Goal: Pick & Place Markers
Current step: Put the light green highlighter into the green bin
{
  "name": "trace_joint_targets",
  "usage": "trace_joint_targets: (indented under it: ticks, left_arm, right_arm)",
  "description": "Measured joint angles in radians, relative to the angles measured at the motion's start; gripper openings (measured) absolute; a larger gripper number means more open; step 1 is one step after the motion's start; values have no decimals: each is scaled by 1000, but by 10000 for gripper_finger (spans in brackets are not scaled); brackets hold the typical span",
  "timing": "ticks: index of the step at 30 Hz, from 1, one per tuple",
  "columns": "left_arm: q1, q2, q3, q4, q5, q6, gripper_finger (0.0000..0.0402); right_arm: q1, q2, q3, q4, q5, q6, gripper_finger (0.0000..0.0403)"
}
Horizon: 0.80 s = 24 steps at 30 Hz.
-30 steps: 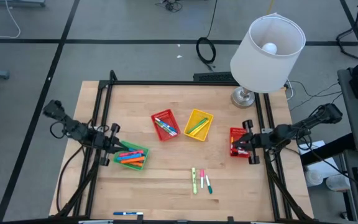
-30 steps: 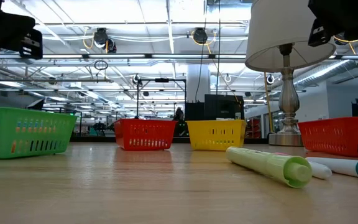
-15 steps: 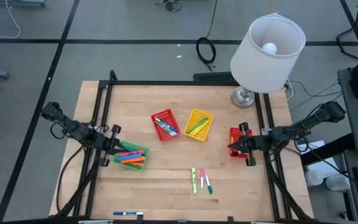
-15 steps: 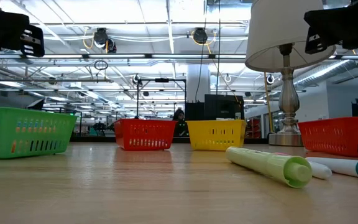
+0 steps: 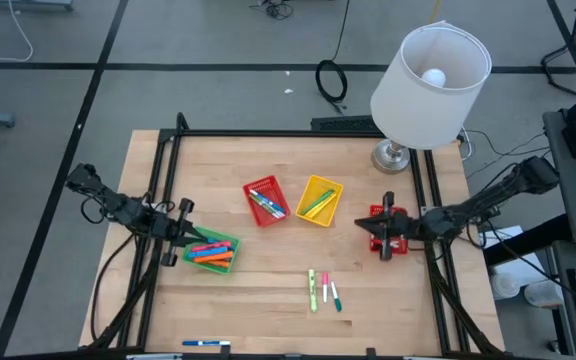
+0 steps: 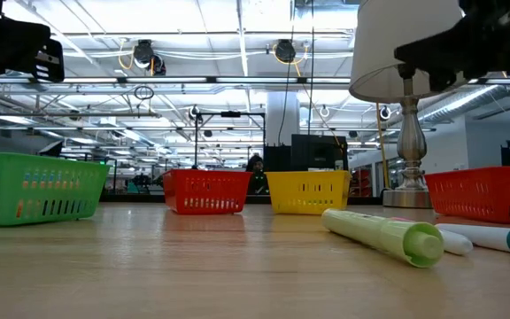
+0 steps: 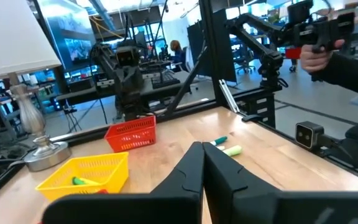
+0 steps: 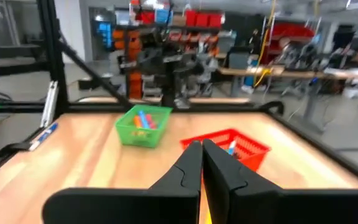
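On the pale wooden counter (image 5: pixel 268 280) the thin felt-tip markers are already largely sorted. Orange, blue and pink ones lie in the green mesh plastic basket (image 5: pixel 212 251) near the left side. A few blue and green ones sit in the red mesh basket (image 5: pixel 266 201) toward the middle, and one green and one yellow one lie in the yellow mesh basket (image 5: pixel 319 200) just beside it. Three loose markers (image 5: pixel 323 290), yellow-green, pink and green-tipped, lie side by side near the counter's front, apart from every basket, so these look like the ones left to place. A blue-and-white marker (image 5: pixel 206 343) rests alone at the front edge, likely out of the working area.

The right end effector (image 5: pixel 370 228) is held above the counter at the inner edge of a second red mesh basket (image 5: pixel 384 222) on the right side. Its fingers are pressed together with nothing between them, as the right wrist view shows (image 8: pixel 201 163). It faces the counter's middle, which suits a reach toward the loose three.

The left end effector (image 5: pixel 185 238) hovers at the green basket's near edge, fingers likewise together and empty (image 7: pixel 201 168). It seems parked where it would drop markers.

The white-shaded table lamp (image 5: pixel 430 72) stands at the back right corner, clear of the work.
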Motion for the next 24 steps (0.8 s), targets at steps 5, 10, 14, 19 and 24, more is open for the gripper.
trace_joint_targets:
  ticks: [5,10,14,19,24]
  left_arm:
    - [0,0,-2,16,-9,5,15]
    - [0,0,-2,27,-11,-6,36]
    - [0,0,-2,41,-11,-37,41]
    - [0,0,-2,80,-11,-61,31]
    - [0,0,-2,89,-30,-52,16]
  right_arm:
    - [60,219,152,-43,27,78,0]
    - [114,437,541,-551,27,295,0]
    - [156,663,943,-1087,25,555,0]
    - [181,956,1382,-1473,13,779,0]
    - [183,1162,1657,-1561,-166,806,0]
